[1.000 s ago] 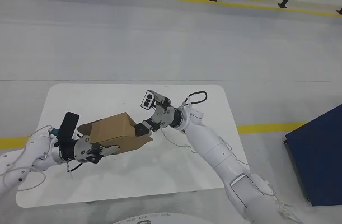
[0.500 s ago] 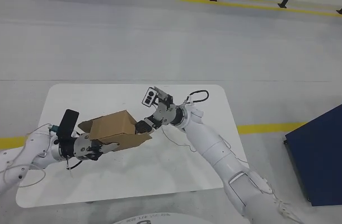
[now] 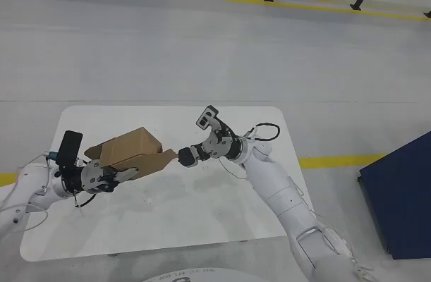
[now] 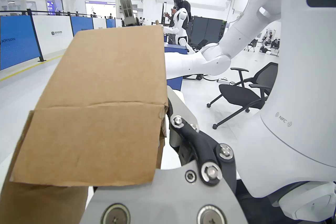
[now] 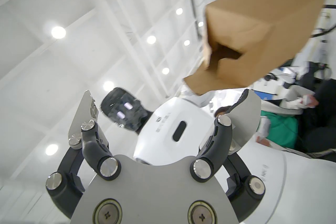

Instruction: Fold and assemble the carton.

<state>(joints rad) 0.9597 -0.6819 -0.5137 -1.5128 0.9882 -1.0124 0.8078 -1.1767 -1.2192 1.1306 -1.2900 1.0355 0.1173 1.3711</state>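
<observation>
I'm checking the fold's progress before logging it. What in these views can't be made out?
Left wrist view: the carton covers one finger of the left end effector.
Top view: too small to tell whether the right end effector touches the carton.
Right wrist view: the carton's far end is cut off by the picture's edge; its inside is dark.

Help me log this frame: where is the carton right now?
In the top view the carton is over the left part of the table, held by the left gripper, with the open right gripper close by its other end.
</observation>
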